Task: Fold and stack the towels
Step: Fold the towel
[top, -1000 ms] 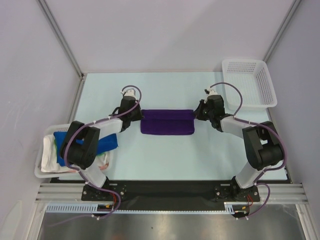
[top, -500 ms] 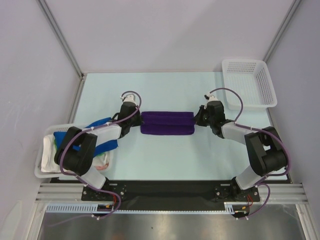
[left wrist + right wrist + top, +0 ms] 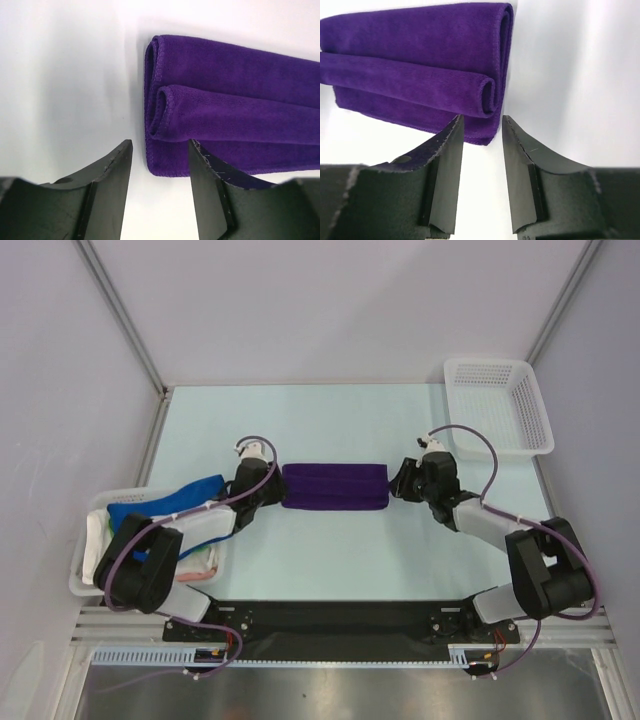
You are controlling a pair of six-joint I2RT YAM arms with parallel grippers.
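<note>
A purple towel (image 3: 334,486) lies folded into a long strip at the middle of the table, its layers showing at each end (image 3: 220,110) (image 3: 420,80). My left gripper (image 3: 270,490) sits just off its left end, open, with nothing between the fingers (image 3: 160,150). At the right end my right gripper (image 3: 398,483) is open too, empty, the towel's corner just beyond its tips (image 3: 479,125). A blue towel (image 3: 165,502) and white and pinkish ones (image 3: 100,540) lie in the left basket (image 3: 82,585).
A white mesh basket (image 3: 500,405) stands at the back right corner, nothing in it. The left basket hangs near the table's left front edge, partly under my left arm. Walls and frame posts close in the table at the back and sides.
Both grippers have let go of the purple towel's ends and opened. Both arms have lowered and drawn slightly outward; the towel now lies flat.
</note>
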